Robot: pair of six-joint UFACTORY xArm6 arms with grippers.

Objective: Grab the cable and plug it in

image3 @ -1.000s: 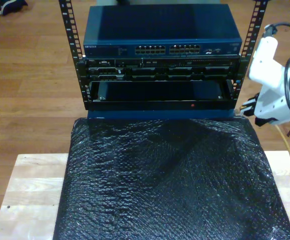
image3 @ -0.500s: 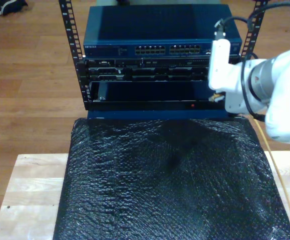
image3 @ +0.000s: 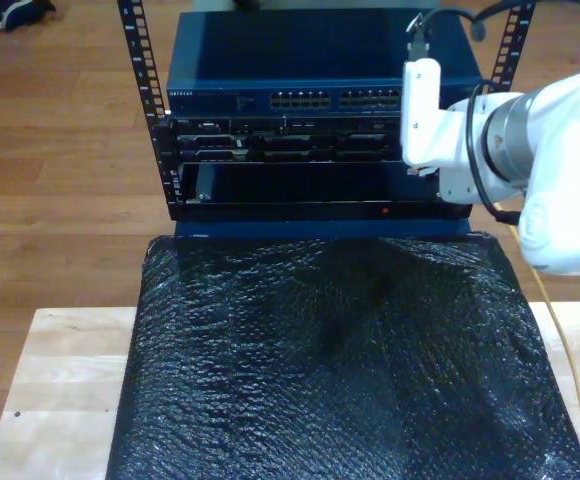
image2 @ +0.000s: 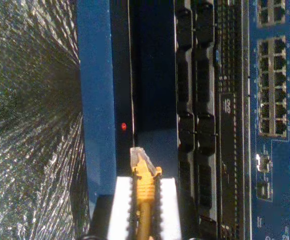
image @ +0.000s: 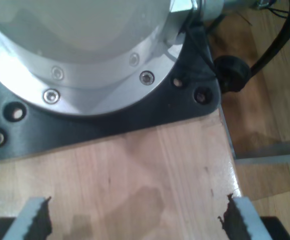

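— What's ahead of you?
— The rack (image3: 315, 150) fronts my second gripper (image2: 144, 197); the dark bay (image3: 320, 183) lies open beside the plug (image2: 137, 156).
— And behind?
— The mat (image3: 340, 360) is bare; the arm base (image: 80, 60) blocks my first gripper (image: 135, 220).

one yellow cable (image2: 145, 192) showed, with one clear plug (image2: 136, 155) at its tip, and one red light (image2: 123, 126) glowed near it. one blue switch (image3: 320, 60) sat on top of one black rack frame (image3: 140, 80), and its front carried two blocks of ports (image3: 335, 99). one black bubble-wrap sheet (image3: 330, 360) lay over one wooden table (image3: 60, 390). one white arm (image3: 530, 160) stood at the exterior view's right. my second gripper (image2: 144, 200) had two white fingers (image2: 119, 205); my first gripper (image: 135, 220) had two toothed pads (image: 35, 217). one black arm base plate (image: 110, 120) lay beyond them, how many bolt holes it had in all i could not tell.
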